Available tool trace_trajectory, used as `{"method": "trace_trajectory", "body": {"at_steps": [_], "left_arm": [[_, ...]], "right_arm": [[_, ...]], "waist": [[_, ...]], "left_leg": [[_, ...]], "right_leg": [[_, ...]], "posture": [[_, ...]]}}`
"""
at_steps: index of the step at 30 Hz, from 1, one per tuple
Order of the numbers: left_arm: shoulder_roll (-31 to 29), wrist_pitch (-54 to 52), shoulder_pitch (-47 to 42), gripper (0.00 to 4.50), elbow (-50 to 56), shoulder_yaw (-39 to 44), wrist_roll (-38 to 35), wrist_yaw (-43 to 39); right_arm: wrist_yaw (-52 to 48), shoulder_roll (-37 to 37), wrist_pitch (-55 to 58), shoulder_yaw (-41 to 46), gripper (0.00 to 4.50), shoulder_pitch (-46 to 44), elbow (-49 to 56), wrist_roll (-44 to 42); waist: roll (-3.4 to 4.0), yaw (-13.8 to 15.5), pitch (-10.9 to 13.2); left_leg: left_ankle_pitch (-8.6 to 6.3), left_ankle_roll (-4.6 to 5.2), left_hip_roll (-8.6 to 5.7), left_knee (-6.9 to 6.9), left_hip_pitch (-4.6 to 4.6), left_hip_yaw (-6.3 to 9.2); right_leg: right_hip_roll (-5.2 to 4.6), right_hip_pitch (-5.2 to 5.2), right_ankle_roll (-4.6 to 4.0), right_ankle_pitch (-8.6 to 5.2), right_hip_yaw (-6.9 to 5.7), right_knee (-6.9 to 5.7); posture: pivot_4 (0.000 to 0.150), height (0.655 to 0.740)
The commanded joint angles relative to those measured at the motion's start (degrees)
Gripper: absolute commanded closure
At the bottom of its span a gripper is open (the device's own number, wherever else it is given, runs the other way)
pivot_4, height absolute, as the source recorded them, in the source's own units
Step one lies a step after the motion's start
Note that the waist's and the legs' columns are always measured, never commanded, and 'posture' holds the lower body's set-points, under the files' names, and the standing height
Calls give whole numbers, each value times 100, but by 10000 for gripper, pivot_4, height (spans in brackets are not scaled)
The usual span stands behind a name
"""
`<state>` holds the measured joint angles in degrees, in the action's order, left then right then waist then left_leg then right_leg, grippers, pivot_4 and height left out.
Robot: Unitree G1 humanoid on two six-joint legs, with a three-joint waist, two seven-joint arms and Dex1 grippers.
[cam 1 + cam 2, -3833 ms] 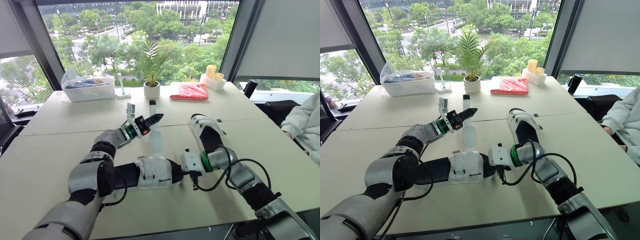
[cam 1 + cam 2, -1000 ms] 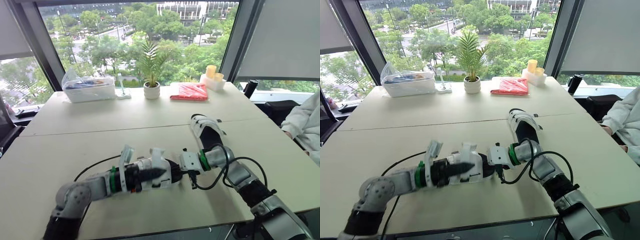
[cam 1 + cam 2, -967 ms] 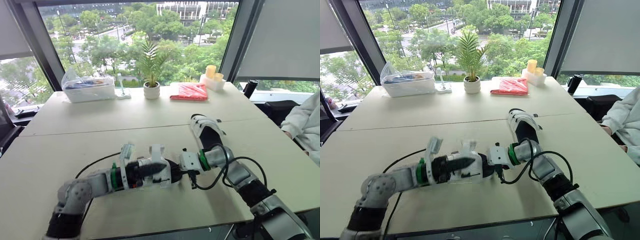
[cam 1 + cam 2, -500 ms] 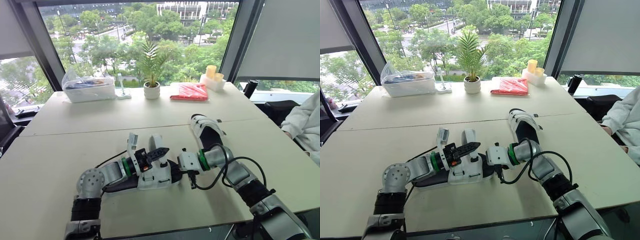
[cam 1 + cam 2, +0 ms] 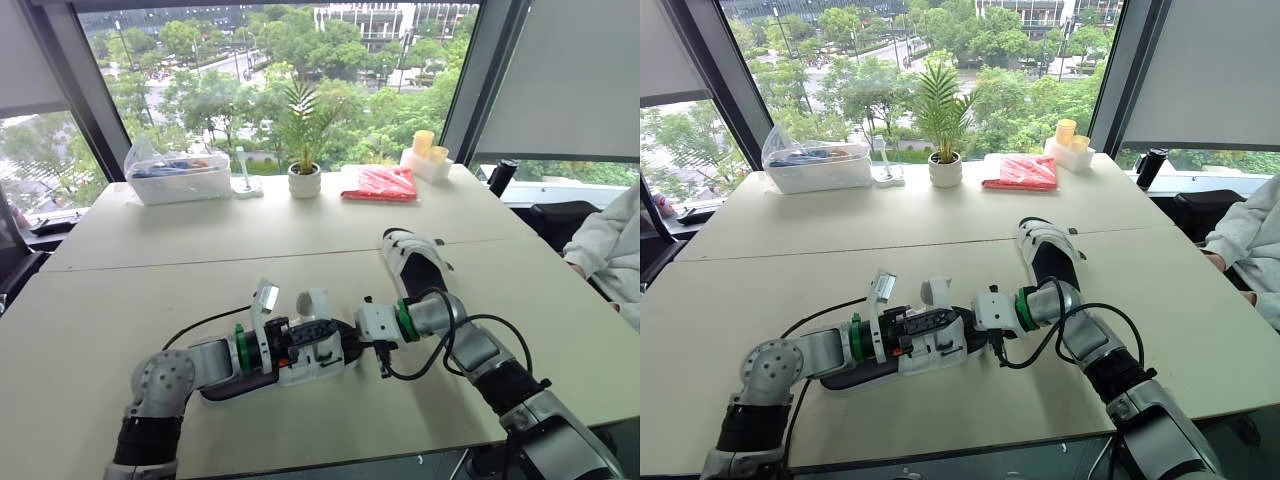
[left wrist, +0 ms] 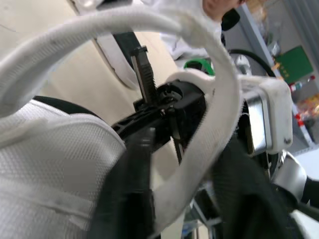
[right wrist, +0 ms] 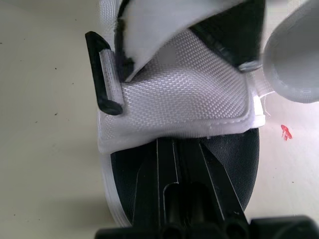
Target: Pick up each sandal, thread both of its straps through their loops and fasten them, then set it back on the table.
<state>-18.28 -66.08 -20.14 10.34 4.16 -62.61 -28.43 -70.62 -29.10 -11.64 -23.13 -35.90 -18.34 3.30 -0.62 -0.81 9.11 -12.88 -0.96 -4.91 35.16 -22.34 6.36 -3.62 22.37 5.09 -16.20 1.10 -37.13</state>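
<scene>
The near sandal [image 5: 300, 364], white with a black footbed, lies on the table in front of me. My left gripper [image 5: 312, 333] rests over its middle. In the left wrist view its fingers [image 6: 127, 199] stand apart, with a white strap [image 6: 219, 124] curving between them. That strap [image 5: 316, 300] curls up free above the sandal. My right gripper [image 7: 178, 144] is shut on the sandal's sole edge at its right end [image 5: 350, 342]. A black buckle loop [image 7: 102, 74] sits beside the white upper. The second sandal [image 5: 412, 262] lies further back on the right.
Along the far edge stand a clear plastic box [image 5: 180, 178], a potted plant [image 5: 303, 175], a red packet [image 5: 378, 183] and yellow cups [image 5: 424, 143]. A black bottle [image 5: 500, 175] is behind the right corner. A person's sleeve [image 5: 612, 250] shows at the right edge.
My left gripper has come down from above the sandal onto its middle and its fingers have parted. The strap it pulled earlier now curls up loose. The right gripper has kept its hold.
</scene>
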Motion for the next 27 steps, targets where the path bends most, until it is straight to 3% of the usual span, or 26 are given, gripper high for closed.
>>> {"method": "trace_trajectory", "body": {"at_steps": [1, 3, 14, 17, 24, 27], "left_arm": [[-426, 518, 119, 8080, 203, -308, 640, -551], [-509, 657, 109, 662, 132, -323, 717, -706], [-418, 876, -431, 662, -424, -47, 754, -955], [-407, 874, -440, 8307, -398, -53, 749, -1024], [-516, 859, -486, 43297, -192, -92, 754, -1274], [-628, 968, -553, 44776, -90, -213, 915, -1454]], "right_arm": [[-54, 45, 37, -230, 45000, 89, -165, 209], [-54, 46, 27, -229, 45000, 86, -175, 209], [-54, 71, -6, -229, 45000, 19, -253, 219], [-61, 66, -12, -223, 45000, 20, -254, 223], [-74, 46, -5, -221, 45000, 34, -238, 221], [-75, 52, -11, -224, 45000, 26, -252, 223]], "waist": [[2, -7, -1], [2, 0, -1], [0, -6, 0], [0, -6, 0], [0, -6, 1], [-1, -3, 1]], "left_leg": [[0, 0, 0, -2, 0, -1], [0, -1, 1, -2, 0, -1], [2, -2, 2, -4, 0, 0], [2, -2, 2, -5, -1, 0], [2, -2, 3, -5, -2, 0], [2, -2, 3, -5, -2, 0]], "right_leg": [[0, 0, -1, -1, 1, 0], [0, -1, -10, -5, 1, 1], [0, 3, -2, -1, 1, 2], [0, 5, -1, -1, 1, 2], [0, 5, -1, -1, 1, 2], [0, 5, -2, -1, 1, 2]], "posture": [[1500, 7400], [1500, 7400], [1500, 7400], [1500, 7400], [1500, 7400], [1500, 7400]]}}
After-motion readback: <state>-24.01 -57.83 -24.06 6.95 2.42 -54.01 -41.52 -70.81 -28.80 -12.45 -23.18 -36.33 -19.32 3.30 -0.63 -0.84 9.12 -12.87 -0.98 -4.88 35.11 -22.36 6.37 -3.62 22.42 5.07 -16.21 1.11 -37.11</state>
